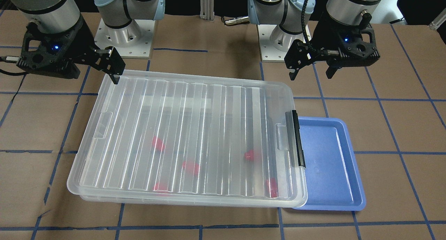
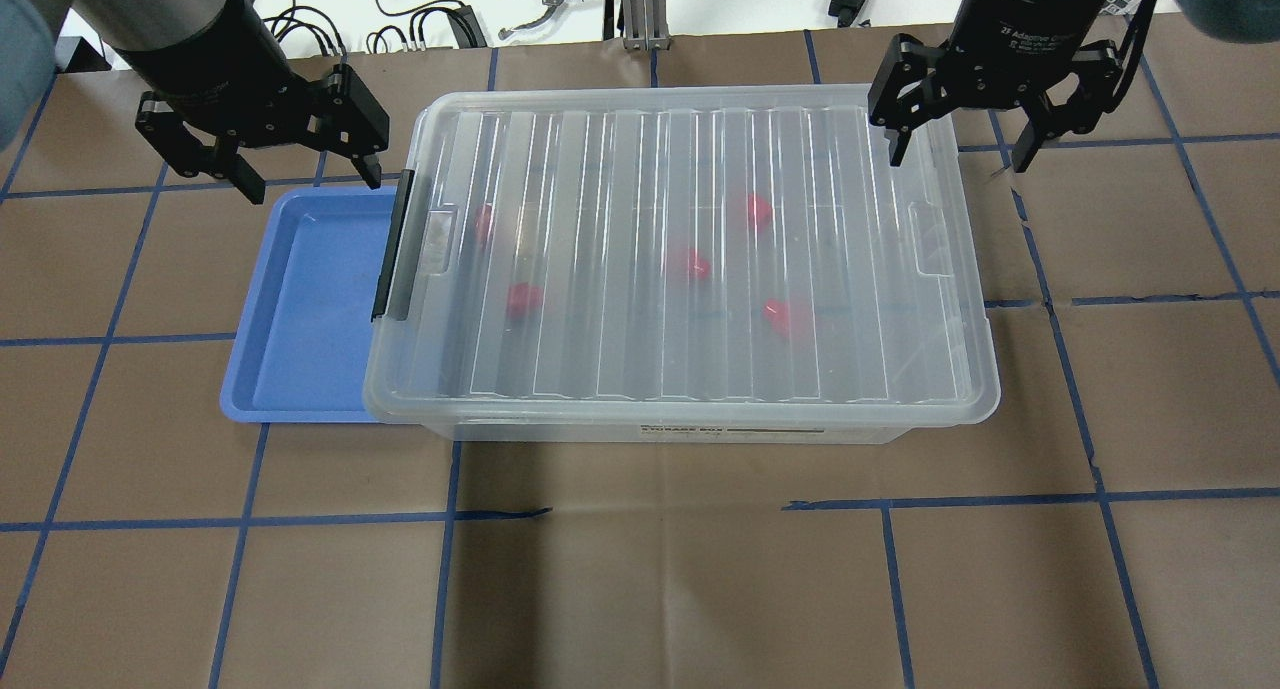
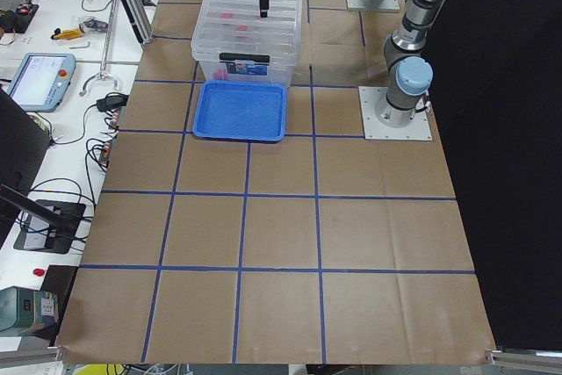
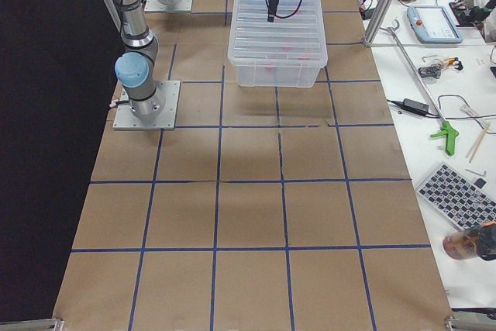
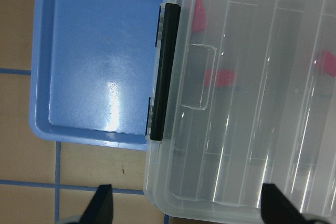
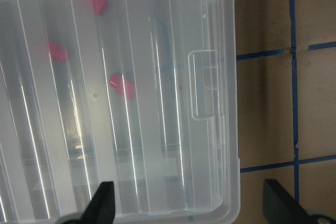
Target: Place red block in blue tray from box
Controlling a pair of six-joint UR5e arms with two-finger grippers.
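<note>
The box (image 2: pixel 690 414) is a clear bin with its ribbed lid on. A black clip bar (image 2: pixel 392 249) sits at its right end. Several red blocks lie inside, blurred through the lid, one of them (image 2: pixel 758 210) near the far side. The empty blue tray (image 2: pixel 310 299) lies beside the clip end, its edge under the box rim. My left gripper (image 2: pixel 312 184) is open and empty above the tray's far end by the clip. My right gripper (image 2: pixel 960 161) is open and empty over the box's far left corner.
Brown paper with blue tape lines (image 2: pixel 640 514) covers the table. The arm bases (image 1: pixel 125 38) stand behind the box. In the left wrist view the clip bar (image 5: pixel 164 72) runs between the tray (image 5: pixel 100 72) and the lid.
</note>
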